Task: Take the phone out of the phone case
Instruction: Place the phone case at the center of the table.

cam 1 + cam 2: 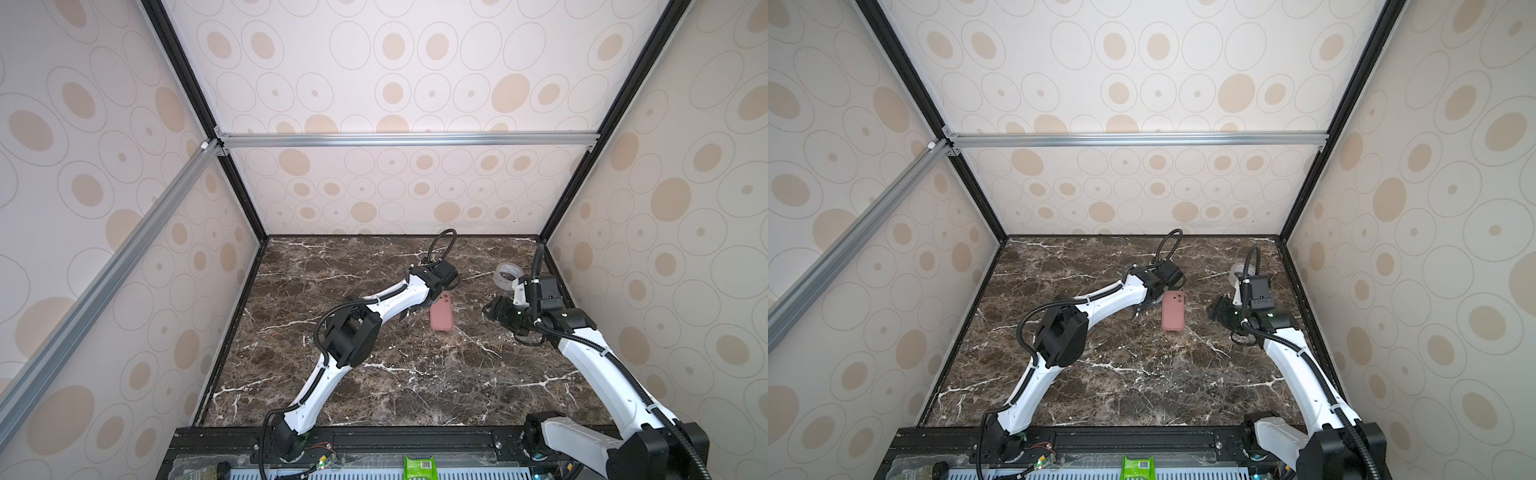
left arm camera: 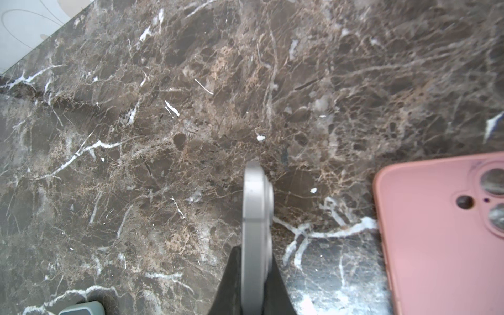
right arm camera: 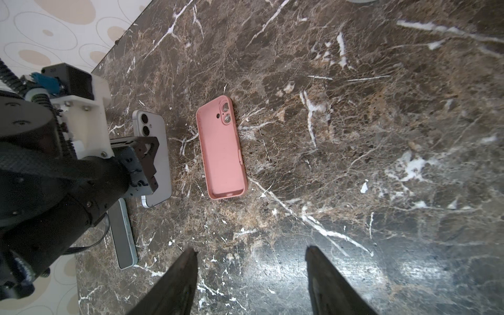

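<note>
The left gripper (image 2: 255,255) clamps the phone (image 2: 255,196), pink case (image 3: 222,147) just beside it on brown marble (image 3: 354,136). The right gripper (image 3: 252,252) gapes, oval-patterned walls (image 1: 395,83) around.

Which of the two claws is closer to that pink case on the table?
Left. The left gripper, shut on the phone, hangs right beside the pink case; the right gripper, open and empty, sits farther off on the case's other side.
</note>
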Robot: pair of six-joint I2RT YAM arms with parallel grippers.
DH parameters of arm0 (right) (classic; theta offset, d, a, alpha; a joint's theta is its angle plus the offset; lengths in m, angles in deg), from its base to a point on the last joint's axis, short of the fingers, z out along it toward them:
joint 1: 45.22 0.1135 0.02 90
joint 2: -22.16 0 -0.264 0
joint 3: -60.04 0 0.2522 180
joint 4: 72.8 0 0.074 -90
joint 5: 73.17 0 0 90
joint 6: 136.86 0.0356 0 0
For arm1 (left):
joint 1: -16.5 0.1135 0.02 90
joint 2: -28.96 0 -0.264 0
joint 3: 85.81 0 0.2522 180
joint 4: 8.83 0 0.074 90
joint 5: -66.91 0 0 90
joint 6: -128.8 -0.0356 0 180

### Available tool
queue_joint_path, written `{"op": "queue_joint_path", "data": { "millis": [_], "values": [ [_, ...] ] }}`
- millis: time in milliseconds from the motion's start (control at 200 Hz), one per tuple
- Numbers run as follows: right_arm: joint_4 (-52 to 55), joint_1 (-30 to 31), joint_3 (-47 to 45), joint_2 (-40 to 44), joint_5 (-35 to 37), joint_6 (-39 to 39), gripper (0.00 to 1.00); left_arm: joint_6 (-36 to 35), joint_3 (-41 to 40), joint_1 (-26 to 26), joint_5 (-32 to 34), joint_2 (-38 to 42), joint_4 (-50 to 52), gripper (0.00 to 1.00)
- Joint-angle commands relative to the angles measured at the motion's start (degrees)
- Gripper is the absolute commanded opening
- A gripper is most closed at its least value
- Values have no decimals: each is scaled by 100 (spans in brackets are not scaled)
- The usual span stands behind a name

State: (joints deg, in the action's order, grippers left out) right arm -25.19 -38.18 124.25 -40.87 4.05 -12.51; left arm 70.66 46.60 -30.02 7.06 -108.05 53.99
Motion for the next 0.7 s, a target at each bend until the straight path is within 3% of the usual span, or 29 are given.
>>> {"op": "queue_joint_path", "data": {
  "millis": [0,270,695],
  "values": [
    [113,-19,-79,97,51,51,65,270,296,-48,406,-60,337,4],
    [231,-18,-109,332,100,-38,64,485,454,-55,466,-287,433,5],
    [351,-19,-114,407,83,-233,64,684,528,-93,327,-441,379,17]
  ]
}}
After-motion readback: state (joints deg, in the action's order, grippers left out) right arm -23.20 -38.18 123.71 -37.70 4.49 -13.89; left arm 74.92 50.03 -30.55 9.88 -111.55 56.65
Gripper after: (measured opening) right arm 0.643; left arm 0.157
